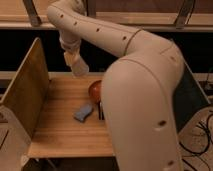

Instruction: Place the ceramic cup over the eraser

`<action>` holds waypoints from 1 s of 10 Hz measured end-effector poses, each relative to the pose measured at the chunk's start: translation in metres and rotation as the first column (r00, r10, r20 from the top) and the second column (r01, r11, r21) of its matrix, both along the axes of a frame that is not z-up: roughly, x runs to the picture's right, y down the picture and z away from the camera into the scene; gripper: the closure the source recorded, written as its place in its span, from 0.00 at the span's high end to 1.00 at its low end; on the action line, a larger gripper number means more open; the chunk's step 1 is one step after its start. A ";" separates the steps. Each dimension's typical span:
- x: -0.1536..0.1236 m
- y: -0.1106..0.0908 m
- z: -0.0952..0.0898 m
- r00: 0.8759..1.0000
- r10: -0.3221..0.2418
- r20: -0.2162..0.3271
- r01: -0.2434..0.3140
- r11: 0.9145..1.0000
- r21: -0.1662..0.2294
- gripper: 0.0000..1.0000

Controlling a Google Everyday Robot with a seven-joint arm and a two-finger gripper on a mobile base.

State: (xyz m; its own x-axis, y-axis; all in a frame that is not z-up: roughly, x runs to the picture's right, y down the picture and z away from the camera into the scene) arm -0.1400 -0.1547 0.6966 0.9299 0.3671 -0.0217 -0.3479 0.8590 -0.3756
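Observation:
My gripper [74, 59] hangs at the back left, above the far edge of the wooden table [60, 130]. It is shut on the ceramic cup [80, 67], a small cream-white cup held tilted in the air. The eraser [100, 111], a narrow black block, lies on the table in front of the cup and to its right, partly behind my arm. The cup is well above and behind the eraser, apart from it.
A blue-grey soft pad [83, 112] lies just left of the eraser. A reddish-orange bowl [95, 89] sits behind them. A wooden side panel [25, 95] stands at the left and a dark panel [192, 95] at the right. My bulky arm [140, 100] covers the table's right half.

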 end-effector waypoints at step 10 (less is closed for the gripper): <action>0.076 0.080 -0.070 0.949 0.299 -0.100 -0.302 0.953 -0.009 0.00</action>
